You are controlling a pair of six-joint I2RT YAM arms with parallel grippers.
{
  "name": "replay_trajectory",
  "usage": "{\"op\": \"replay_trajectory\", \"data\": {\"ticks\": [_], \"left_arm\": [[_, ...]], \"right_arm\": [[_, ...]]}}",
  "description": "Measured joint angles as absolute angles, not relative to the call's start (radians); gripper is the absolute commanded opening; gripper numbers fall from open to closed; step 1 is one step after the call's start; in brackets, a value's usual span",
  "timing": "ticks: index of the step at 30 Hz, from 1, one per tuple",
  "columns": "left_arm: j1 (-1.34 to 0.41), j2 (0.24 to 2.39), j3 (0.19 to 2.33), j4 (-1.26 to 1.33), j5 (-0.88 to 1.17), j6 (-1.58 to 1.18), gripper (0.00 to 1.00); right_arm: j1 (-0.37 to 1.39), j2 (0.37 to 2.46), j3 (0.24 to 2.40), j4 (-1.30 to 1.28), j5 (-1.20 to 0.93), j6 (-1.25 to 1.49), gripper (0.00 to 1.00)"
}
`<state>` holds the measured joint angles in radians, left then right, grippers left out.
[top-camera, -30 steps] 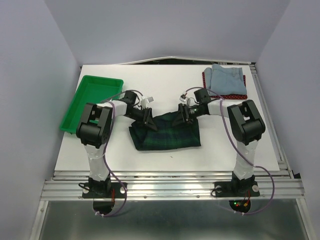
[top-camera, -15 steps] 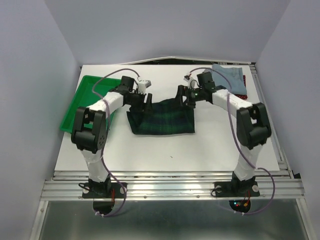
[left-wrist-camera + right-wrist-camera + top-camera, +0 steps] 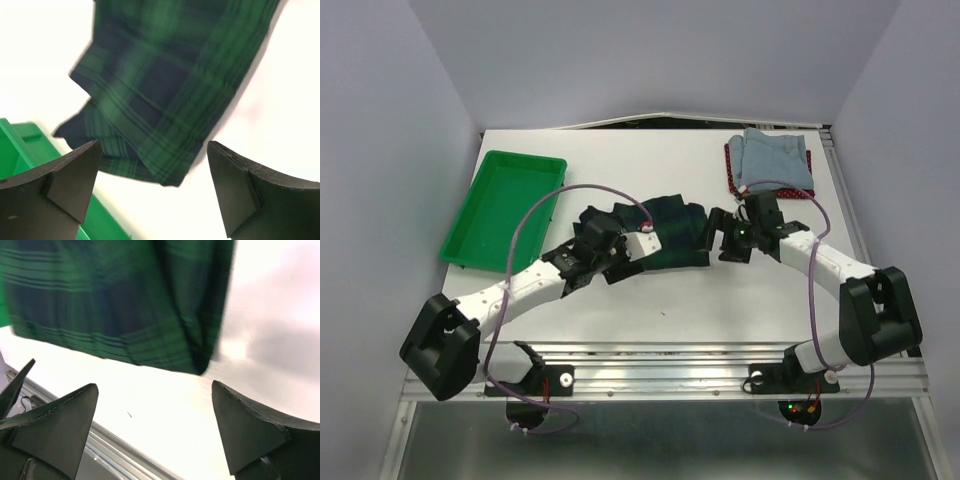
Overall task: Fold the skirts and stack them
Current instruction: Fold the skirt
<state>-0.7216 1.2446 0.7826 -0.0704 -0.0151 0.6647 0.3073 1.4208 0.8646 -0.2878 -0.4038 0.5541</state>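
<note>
The plaid green-and-navy skirt lies folded on the white table, between my two grippers. My left gripper stands open at its left edge, holding nothing. In the left wrist view the plaid skirt lies just beyond the left gripper, with bare table between the fingers. My right gripper stands open at the skirt's right edge. In the right wrist view the plaid skirt lies ahead of the empty right gripper. The denim skirt rests on the red dotted skirt at the back right.
A bright green tray sits at the left of the table, and its rim shows beside my left finger. The table's metal front rail shows below my right gripper.
Both grippers opened and let go of the plaid skirt. Both arms rose and turned their grippers, and the skirt now lies folded narrower in the middle.
</note>
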Motion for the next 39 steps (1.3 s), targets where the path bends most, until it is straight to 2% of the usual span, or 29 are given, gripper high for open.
{"op": "replay_trajectory", "data": {"ticks": [5, 10, 20, 23, 26, 27, 30, 32, 35, 39], "left_arm": [[-0.789, 1.289, 0.682, -0.029, -0.125, 0.789, 0.99], [-0.823, 1.333, 0.679, 0.047, -0.150, 0.853, 0.98], [-0.811, 1.478, 0.904, 0.044, -0.055, 0.756, 0.95], [-0.759, 1.496, 0.947, -0.019, 0.017, 0.664, 0.96], [-0.610, 1.512, 1.044, -0.136, 0.185, 0.485, 0.98], [-0.505, 1.510, 1.084, -0.167, 0.240, 0.404, 0.99], [-0.338, 1.502, 1.121, -0.226, 0.323, 0.270, 0.98], [-0.259, 1.490, 1.121, -0.293, 0.352, 0.181, 0.98], [-0.213, 1.489, 1.119, -0.401, 0.369, 0.063, 0.98], [-0.198, 1.489, 1.078, -0.471, 0.386, -0.064, 0.98]], "right_arm": [[0.307, 1.499, 0.816, -0.257, -0.418, 0.630, 1.00], [0.307, 1.597, 0.816, -0.171, -0.451, 0.687, 1.00], [0.305, 1.696, 0.801, 0.099, -0.529, 0.763, 1.00], [0.305, 1.715, 0.799, 0.163, -0.524, 0.763, 0.97], [0.305, 1.732, 0.787, 0.241, -0.510, 0.761, 0.89], [0.305, 1.738, 0.781, 0.266, -0.504, 0.763, 0.84], [0.305, 1.756, 0.775, 0.313, -0.496, 0.759, 0.79], [0.305, 1.764, 0.774, 0.335, -0.473, 0.749, 0.79], [0.307, 1.763, 0.770, 0.355, -0.448, 0.731, 0.92], [0.309, 1.753, 0.771, 0.367, -0.418, 0.681, 0.97]]}}
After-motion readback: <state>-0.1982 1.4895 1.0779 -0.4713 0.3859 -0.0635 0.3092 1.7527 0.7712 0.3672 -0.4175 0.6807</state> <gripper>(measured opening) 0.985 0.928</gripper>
